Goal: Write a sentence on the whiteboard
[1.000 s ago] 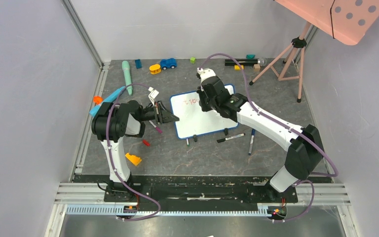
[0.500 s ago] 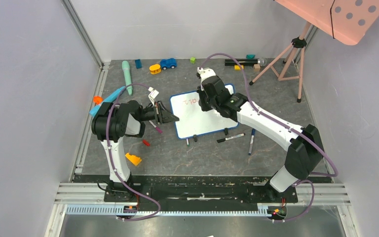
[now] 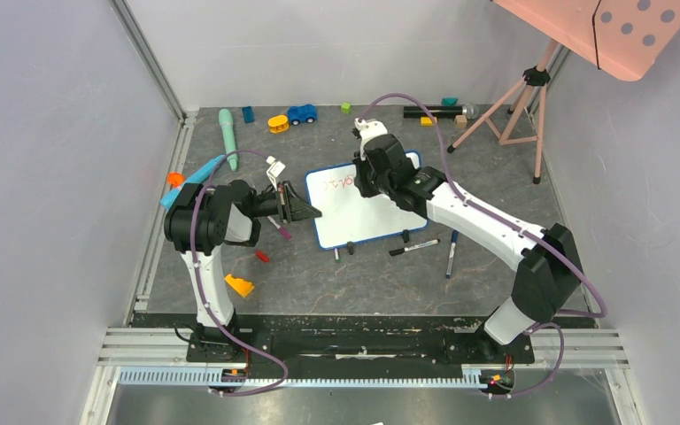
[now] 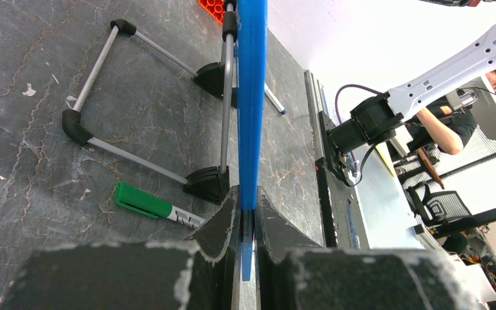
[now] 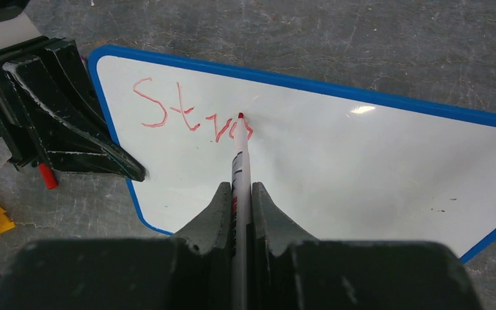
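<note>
The dark stone tabletop (image 3: 460, 292) fills the middle of the top view. The whiteboard (image 3: 354, 217) sits at its centre, just above the frame's middle, its long sides slanting up to the right. The left wrist view looks along the board's blue edge (image 4: 252, 97), with its black feet resting on the slab.

The left pincer (image 3: 299, 205) comes in from the left of the frame. Its jaws are closed tight (image 4: 246, 200) on the board's left rim. The right pincer (image 3: 370, 173) hangs over the board's upper left part. In its wrist view it is squeezed shut (image 5: 238, 194) around a marker (image 5: 239, 155), whose red tip touches the white surface (image 5: 336, 174).

The sentence (image 5: 187, 116) so far is a few slanted red letters, roughly "Stro", near the board's upper left corner, ending at the tip.

A black marker (image 3: 414, 247) lies just below the board's lower right edge. A green marker (image 4: 148, 203) lies beside one foot.
</note>
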